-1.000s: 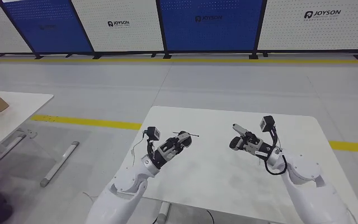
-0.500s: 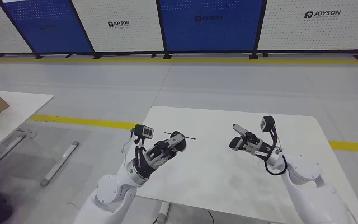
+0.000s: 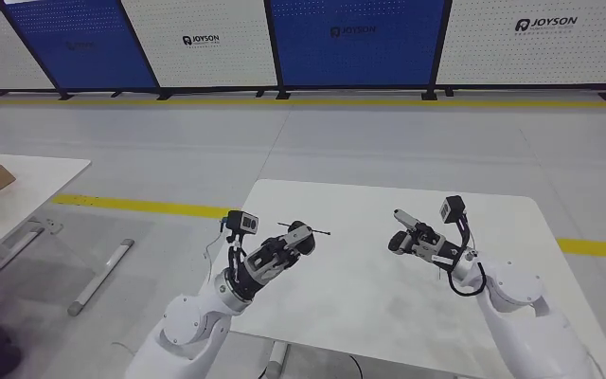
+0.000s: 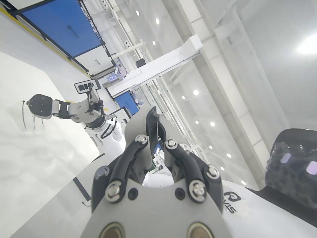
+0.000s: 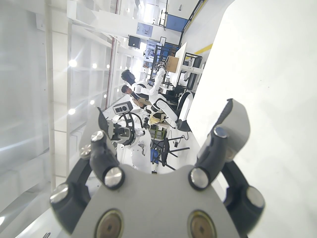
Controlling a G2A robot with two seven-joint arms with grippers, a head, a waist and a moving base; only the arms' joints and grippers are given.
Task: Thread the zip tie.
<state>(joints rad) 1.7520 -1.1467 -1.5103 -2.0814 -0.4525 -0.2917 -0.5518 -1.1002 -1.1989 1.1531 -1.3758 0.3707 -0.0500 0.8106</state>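
Seemingly early in the threading | my left tool point(image 3: 301, 235) clenched on the zip tie point(image 3: 318, 230), lifted above the worktop point(image 3: 379, 303) | my right tool point(image 5: 166, 110) splayed, empty, well apart | next likely calls for closing that gap, aligning tail with head | wall panels point(image 3: 199, 43) carry printed logos, left unread.

A white table point(image 3: 379, 294) stands on a grey floor point(image 3: 189, 142) crossed by a yellow line point(image 3: 142, 206). Blue panels point(image 3: 355, 43) and white panels point(image 3: 204, 43) line the back. A second table point(image 3: 38, 185) at the left edge carries a brown box point(image 3: 6, 176); near it, a grey bar point(image 3: 99, 277) lies on the floor.
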